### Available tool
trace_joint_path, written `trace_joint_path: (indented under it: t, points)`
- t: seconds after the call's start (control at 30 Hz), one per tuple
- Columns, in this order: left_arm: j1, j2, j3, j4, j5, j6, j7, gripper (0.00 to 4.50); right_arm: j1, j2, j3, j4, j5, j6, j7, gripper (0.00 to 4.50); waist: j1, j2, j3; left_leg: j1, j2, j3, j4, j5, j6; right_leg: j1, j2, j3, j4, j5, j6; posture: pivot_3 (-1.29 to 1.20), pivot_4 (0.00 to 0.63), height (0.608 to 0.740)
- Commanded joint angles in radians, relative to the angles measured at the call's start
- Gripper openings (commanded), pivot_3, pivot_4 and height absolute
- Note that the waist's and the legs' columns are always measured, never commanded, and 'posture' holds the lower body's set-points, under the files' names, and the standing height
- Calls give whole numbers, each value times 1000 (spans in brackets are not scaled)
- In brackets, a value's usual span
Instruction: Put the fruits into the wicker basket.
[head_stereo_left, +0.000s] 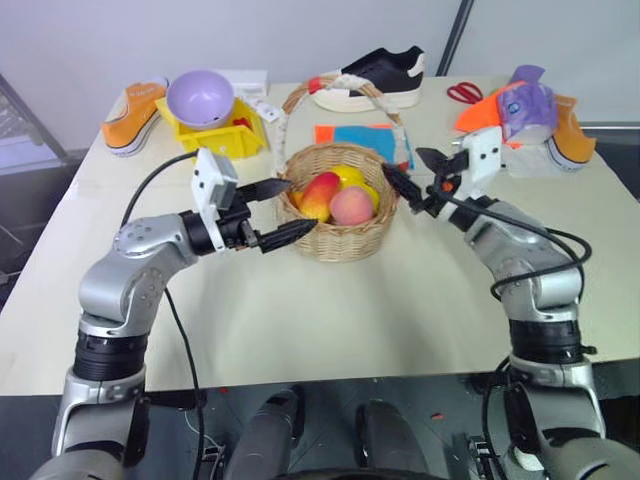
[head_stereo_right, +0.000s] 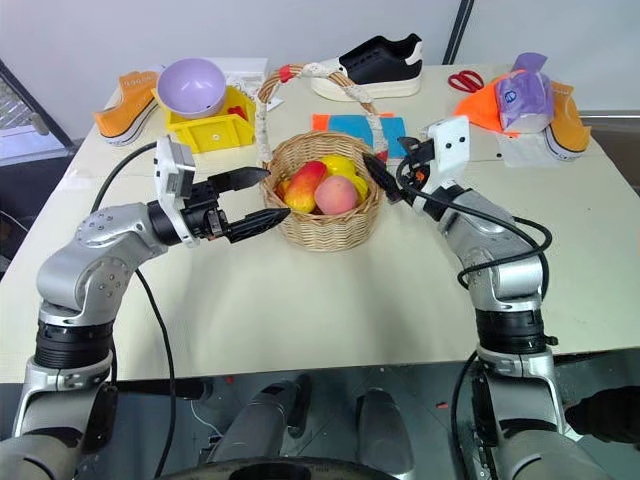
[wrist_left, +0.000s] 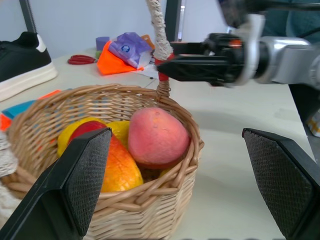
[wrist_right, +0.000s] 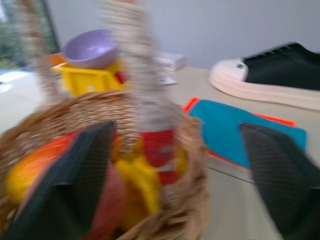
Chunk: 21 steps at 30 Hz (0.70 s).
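Left eye view shows the wicker basket (head_stereo_left: 340, 215) standing near the middle of the table (head_stereo_left: 300, 320), with the mango (head_stereo_left: 320, 195) and the peach (head_stereo_left: 351, 206) lying inside it side by side, touching, in front of a lumpy yellow fruit (head_stereo_left: 350, 177). The left pincer (head_stereo_left: 285, 211) sits just beside the basket's left rim, its two black fingers spread wide apart with nothing between them. The right pincer (head_stereo_left: 418, 173) is near the basket's right rim, where the cloth-wrapped handle meets the weave; its fingers stand apart and hold nothing, and in the right wrist view the handle's foot rises between them, though whether either finger touches it I cannot tell. Behind the basket lie a blue cloth (head_stereo_left: 372, 139), a yellow bin (head_stereo_left: 215, 132) carrying a purple bowl (head_stereo_left: 200, 97), a black shoe (head_stereo_left: 375, 78), red scissors (head_stereo_left: 463, 93) and orange shoes at both far corners.
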<state>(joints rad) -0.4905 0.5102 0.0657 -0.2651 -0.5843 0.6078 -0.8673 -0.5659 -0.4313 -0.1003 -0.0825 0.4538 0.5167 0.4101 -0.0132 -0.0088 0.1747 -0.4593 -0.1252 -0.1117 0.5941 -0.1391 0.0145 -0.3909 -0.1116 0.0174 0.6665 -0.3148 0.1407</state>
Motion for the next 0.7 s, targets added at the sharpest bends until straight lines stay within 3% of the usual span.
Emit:
trace_joint_path:
  t: [0.03,0.1,0.2,0.5,0.7]
  points:
    - [3,2,14,-44,-18,-7,20,4500,-14,7,-37,-35,14,-23,8,2108,0,0,0,0,0,0,-1,0,0,0,0,0,0,0,0,0,150,740]
    - [6,-1,2,-44,-11,-14,24,4500,1,0,-52,-66,10,-29,2,1195,0,0,0,0,0,0,-1,0,0,0,0,0,0,0,0,0,150,740]
    - [5,-7,-18,-41,1,-26,28,4500,33,-28,-97,-104,-14,-44,-22,1195,2,0,0,0,0,0,0,0,0,-1,0,0,0,0,0,0,150,740]
    - [-15,-109,-68,-8,0,-46,59,4500,196,-174,-425,-88,-67,-113,-137,1195,26,1,0,0,-1,1,0,0,0,1,-1,1,-1,0,0,0,150,740]
    - [-19,-132,-96,1,5,-55,52,4500,259,-163,-404,-112,-21,-103,-64,1195,-6,3,-1,1,1,1,0,0,0,1,0,2,1,0,0,0,150,740]
